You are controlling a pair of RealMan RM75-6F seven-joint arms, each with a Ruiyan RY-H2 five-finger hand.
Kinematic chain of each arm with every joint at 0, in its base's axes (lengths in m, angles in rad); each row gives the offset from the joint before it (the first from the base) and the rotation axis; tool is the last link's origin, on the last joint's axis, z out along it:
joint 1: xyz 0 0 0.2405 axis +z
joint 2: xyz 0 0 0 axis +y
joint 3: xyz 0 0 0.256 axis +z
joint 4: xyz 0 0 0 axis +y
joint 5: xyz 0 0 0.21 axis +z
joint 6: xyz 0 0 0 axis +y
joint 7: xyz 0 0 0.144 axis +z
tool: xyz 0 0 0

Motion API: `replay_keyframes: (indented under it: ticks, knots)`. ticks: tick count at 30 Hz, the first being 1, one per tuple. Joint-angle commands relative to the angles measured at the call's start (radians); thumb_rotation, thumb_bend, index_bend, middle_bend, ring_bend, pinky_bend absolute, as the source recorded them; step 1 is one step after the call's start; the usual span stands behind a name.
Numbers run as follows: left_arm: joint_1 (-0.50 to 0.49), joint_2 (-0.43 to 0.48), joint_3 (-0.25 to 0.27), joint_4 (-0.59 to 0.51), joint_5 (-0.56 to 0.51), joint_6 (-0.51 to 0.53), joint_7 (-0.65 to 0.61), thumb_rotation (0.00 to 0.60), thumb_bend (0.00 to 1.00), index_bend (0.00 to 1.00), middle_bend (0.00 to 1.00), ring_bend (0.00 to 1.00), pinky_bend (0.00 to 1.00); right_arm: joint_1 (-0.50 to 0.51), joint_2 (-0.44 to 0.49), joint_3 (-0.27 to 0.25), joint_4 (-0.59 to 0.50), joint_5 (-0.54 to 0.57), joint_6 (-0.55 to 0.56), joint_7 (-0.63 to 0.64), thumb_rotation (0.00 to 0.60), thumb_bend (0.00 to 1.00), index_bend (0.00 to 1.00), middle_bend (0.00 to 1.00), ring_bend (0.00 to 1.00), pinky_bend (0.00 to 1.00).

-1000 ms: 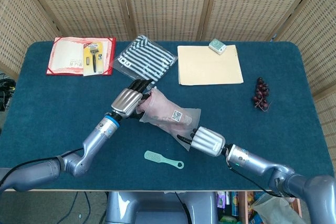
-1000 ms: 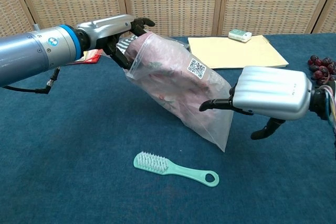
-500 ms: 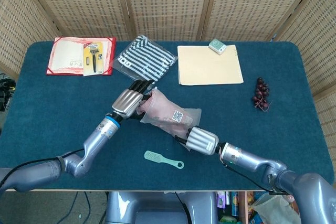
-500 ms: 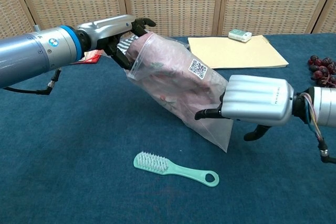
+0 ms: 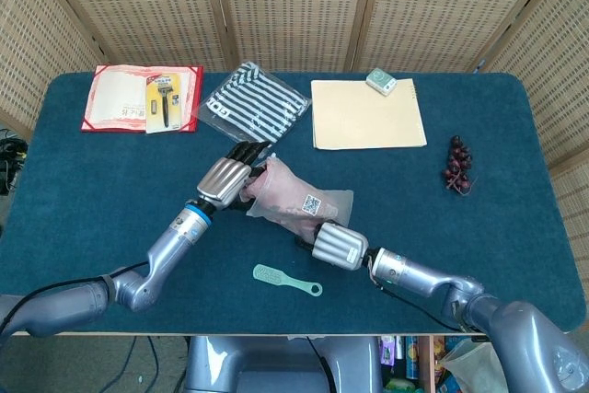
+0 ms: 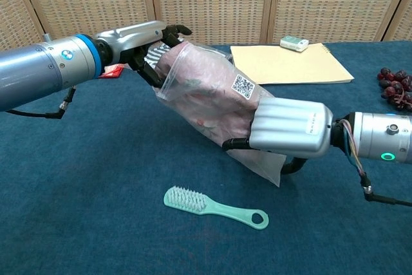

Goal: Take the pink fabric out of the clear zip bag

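The clear zip bag [image 5: 299,198] [image 6: 212,94] with the pink fabric [image 6: 196,78] inside hangs tilted above the table's middle. My left hand [image 5: 227,177] [image 6: 143,38] grips its upper end, fingers curled round the bag's mouth. My right hand [image 5: 333,246] [image 6: 286,130] lies against the bag's lower end, covering it from the front. Its fingers are stretched out along the plastic and its thumb shows below, behind the bag's bottom corner. No closed grip shows there. A QR label [image 6: 243,85] sits on the bag's side.
A green brush [image 5: 287,280] [image 6: 215,205] lies near the front edge below the bag. At the back are a striped cloth [image 5: 255,101], a yellow folder [image 5: 366,114] with a small box [image 5: 381,81], and a red folder with a razor pack [image 5: 138,98]. Grapes [image 5: 457,164] sit at the right.
My right hand has moved left, from beside the bag to up against its lower end. The left hand and the bag have hardly moved.
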Motion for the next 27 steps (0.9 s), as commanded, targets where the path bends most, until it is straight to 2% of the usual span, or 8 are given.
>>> replay_keyframes:
  ticks: [1, 11, 17, 20, 27]
  knots:
    - [0.001, 0.001, 0.0, -0.001, -0.001, -0.001, -0.002, 0.6, 0.69, 0.7, 0.0, 0.0, 0.0, 0.006, -0.009, -0.001, 0.008, 0.003, -0.001, 0.005, 0.6, 0.15, 0.27, 0.73, 0.7, 0.97]
    - [0.002, 0.005, -0.001, 0.003, 0.005, -0.005, -0.022, 0.6, 0.69, 0.7, 0.0, 0.0, 0.0, 0.017, -0.026, -0.004, 0.019, 0.013, 0.005, 0.019, 0.6, 0.43, 0.32, 0.74, 0.7, 0.97]
    - [0.005, 0.007, 0.003, 0.004, 0.01, -0.002, -0.024, 0.6, 0.69, 0.7, 0.0, 0.0, 0.0, 0.021, -0.035, -0.008, 0.026, 0.019, 0.003, 0.021, 0.6, 0.54, 0.33, 0.74, 0.71, 0.97]
    - [0.006, 0.006, 0.004, 0.007, 0.01, -0.003, -0.027, 0.6, 0.69, 0.7, 0.0, 0.0, 0.0, 0.022, -0.04, -0.01, 0.029, 0.023, 0.002, 0.024, 0.6, 0.57, 0.35, 0.74, 0.71, 0.97]
    - [0.006, 0.003, 0.006, 0.014, 0.013, -0.006, -0.033, 0.6, 0.69, 0.7, 0.0, 0.0, 0.0, 0.025, -0.044, -0.013, 0.033, 0.03, 0.003, 0.033, 0.6, 0.58, 0.46, 0.75, 0.71, 0.97]
